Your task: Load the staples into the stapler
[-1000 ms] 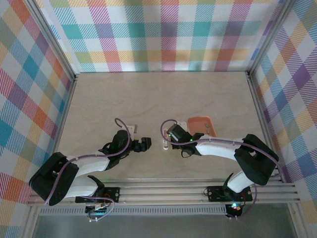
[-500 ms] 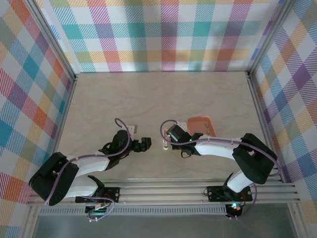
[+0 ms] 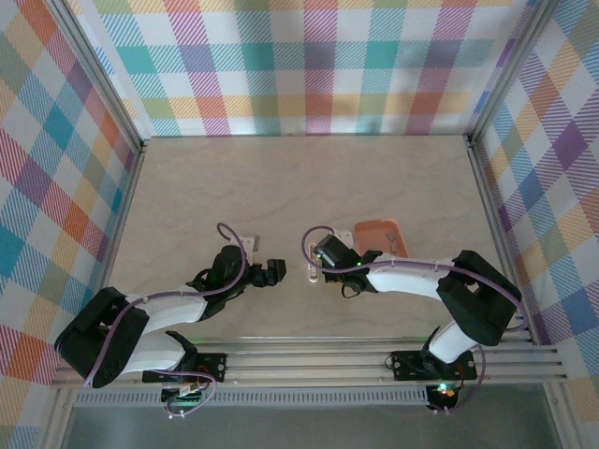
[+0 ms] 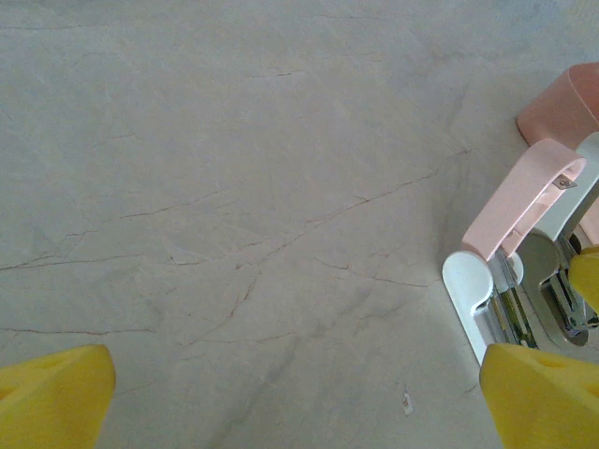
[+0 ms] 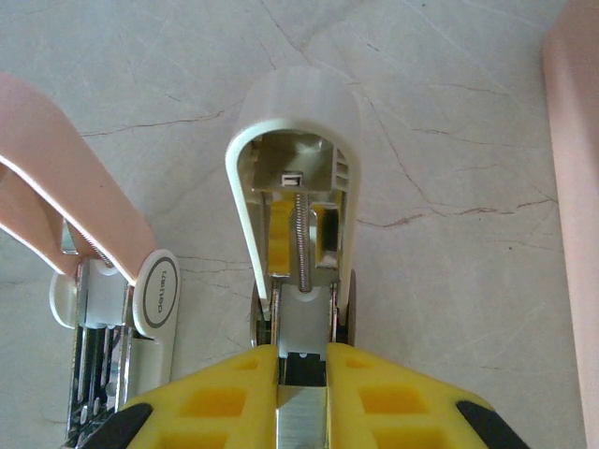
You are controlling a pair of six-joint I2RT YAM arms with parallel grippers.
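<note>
In the overhead view the left gripper sits left of centre, low in the frame. Its own wrist camera crops its yellow fingertips at the two bottom corners. They stand wide apart, with bare table between them.

At that frame's right edge the stapler lies open, its pink lid raised off the whitish base and its far part cut off by the frame edge. From above it is only a pale speck, half hidden by the right arm.

In the right wrist view the right gripper, at bottom centre, is pinched together on a thin grey metal strip. This looks like the staples, though the lower end runs out of frame. The upper end meets the stapler's white spring channel.

The salmon tray is cropped at the right edge.
</note>
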